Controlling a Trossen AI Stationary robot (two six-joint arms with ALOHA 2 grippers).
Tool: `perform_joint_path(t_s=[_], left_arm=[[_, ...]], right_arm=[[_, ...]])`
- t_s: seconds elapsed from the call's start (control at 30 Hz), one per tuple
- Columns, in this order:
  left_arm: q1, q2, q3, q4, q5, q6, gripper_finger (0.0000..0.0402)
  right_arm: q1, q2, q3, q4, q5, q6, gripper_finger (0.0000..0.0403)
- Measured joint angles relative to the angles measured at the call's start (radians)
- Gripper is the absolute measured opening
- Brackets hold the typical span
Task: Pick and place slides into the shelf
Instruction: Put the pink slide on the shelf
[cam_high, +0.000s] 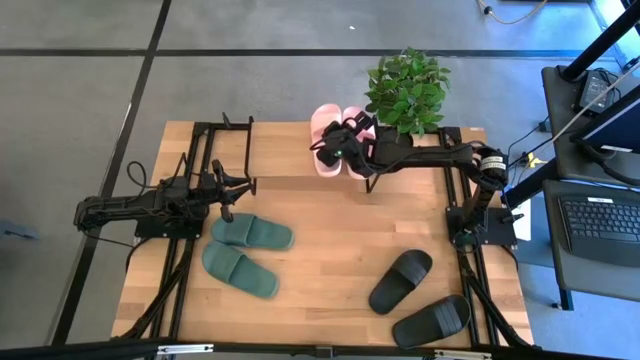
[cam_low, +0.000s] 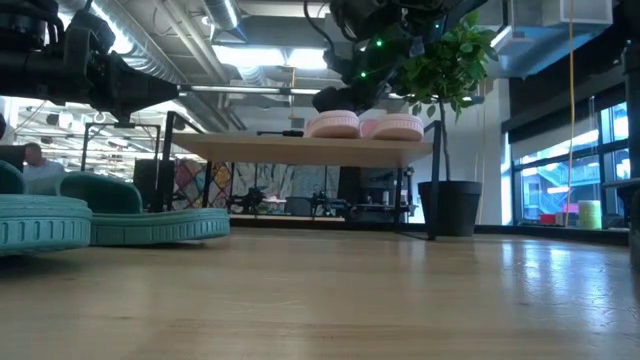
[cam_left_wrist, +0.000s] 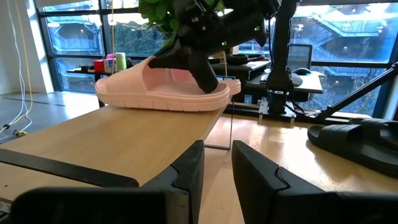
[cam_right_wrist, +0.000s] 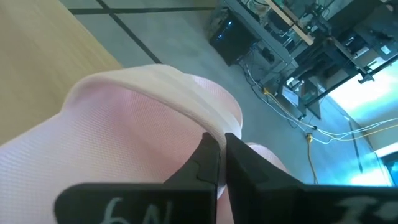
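Note:
Two light pink slides (cam_high: 324, 150) (cam_high: 356, 118) lie sole-down side by side on the shelf's (cam_high: 280, 150) wooden top board. My right gripper (cam_high: 338, 150) reaches over them from the table's right and is shut on the left one (cam_right_wrist: 124, 118). The dark green pair (cam_high: 252, 232) (cam_high: 240, 270) lies on the tabletop left of centre. The black pair (cam_high: 400, 282) (cam_high: 432, 320) sits near the right front corner. My left gripper (cam_high: 232, 190) hovers open by a narrow gap above the table, beside the green pair, holding nothing. My right gripper pinches the edge of the left pink slide's wide strap (cam_right_wrist: 211, 121) between its two fingers (cam_right_wrist: 205, 158). The fingers slant down at it from above and from the table's right. The slide sits level with its sole (cam_left_wrist: 168, 102) on the shelf's top board.
A potted plant (cam_high: 407, 90) stands just behind the shelf's right end, close over my right arm. The shelf's black frame legs (cam_high: 215, 150) stand on the tabletop (cam_high: 330, 250). Bare wood shows between the green and black pairs and under the shelf board.

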Motion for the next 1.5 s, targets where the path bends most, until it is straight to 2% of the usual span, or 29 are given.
perform_joint_path(t_s=[0.57, 0.93, 1.5], left_arm=[[0.000, 0.000, 0.000, 0.000, 0.000, 0.000, 0.0076], [0.000, 0.000, 0.000, 0.000, 0.000, 0.000, 0.0076], [0.000, 0.000, 0.000, 0.000, 0.000, 0.000, 0.0076]], right_arm=[[-0.008, 0.000, 0.000, -0.002, 0.002, -0.002, 0.0014], [-0.008, 0.000, 0.002, -0.008, 0.003, 0.005, 0.0076], [-0.008, 0.000, 0.002, -0.010, 0.003, 0.006, 0.0083]])
